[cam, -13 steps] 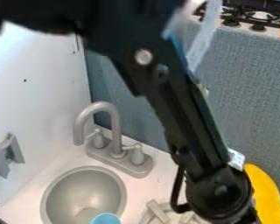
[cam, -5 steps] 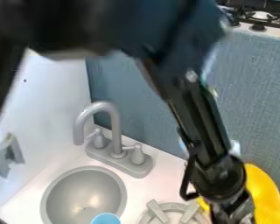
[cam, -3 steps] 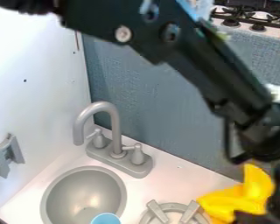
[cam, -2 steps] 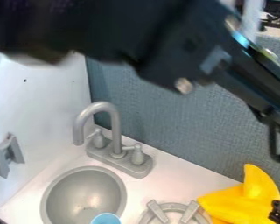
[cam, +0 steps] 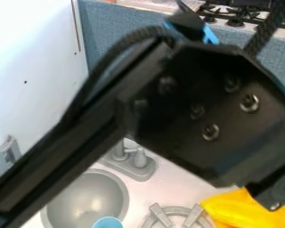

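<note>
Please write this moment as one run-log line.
arm: in front of faucet | blue cup: at sink | yellow item: beside gray burner ring

Black arm (cam: 168, 111), matte, angular block housing; silver round screws (cam: 250, 103) on flat face; braided black cable (cam: 112, 55); grooved straight link; bright blue bits (cam: 209, 34)

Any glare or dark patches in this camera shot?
Camera view: the white wall washes out toward the upper left; small glints show on the screws and low in the sink; the arm's near face is mostly deep black.
</note>
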`<state>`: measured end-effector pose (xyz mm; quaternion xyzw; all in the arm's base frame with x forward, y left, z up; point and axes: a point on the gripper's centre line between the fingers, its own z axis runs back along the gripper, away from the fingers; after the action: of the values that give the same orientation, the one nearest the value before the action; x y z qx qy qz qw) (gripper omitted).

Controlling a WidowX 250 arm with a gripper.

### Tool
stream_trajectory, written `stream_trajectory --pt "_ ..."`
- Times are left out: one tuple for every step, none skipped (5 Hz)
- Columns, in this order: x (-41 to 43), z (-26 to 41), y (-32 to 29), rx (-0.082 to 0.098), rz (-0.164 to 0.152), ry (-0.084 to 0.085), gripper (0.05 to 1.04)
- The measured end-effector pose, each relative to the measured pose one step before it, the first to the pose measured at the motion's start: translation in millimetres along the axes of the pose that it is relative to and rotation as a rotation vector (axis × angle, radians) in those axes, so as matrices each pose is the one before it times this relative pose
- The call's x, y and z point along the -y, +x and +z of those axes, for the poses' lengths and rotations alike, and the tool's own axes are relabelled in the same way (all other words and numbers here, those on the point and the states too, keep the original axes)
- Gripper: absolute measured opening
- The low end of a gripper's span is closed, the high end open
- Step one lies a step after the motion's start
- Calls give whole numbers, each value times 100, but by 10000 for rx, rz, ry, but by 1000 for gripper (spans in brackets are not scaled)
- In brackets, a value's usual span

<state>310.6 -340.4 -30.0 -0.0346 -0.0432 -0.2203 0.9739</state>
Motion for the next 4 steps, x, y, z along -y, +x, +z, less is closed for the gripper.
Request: stream_trajectory --pt "608 -1928 790 -208 -146 -252 589" --pt "-961 -2266 400 -285 252 -14 589" --pt "-2002 -2143 1195 -60 489 -256 570" --pt "-515 -916 1036 -69 106 -249 534"
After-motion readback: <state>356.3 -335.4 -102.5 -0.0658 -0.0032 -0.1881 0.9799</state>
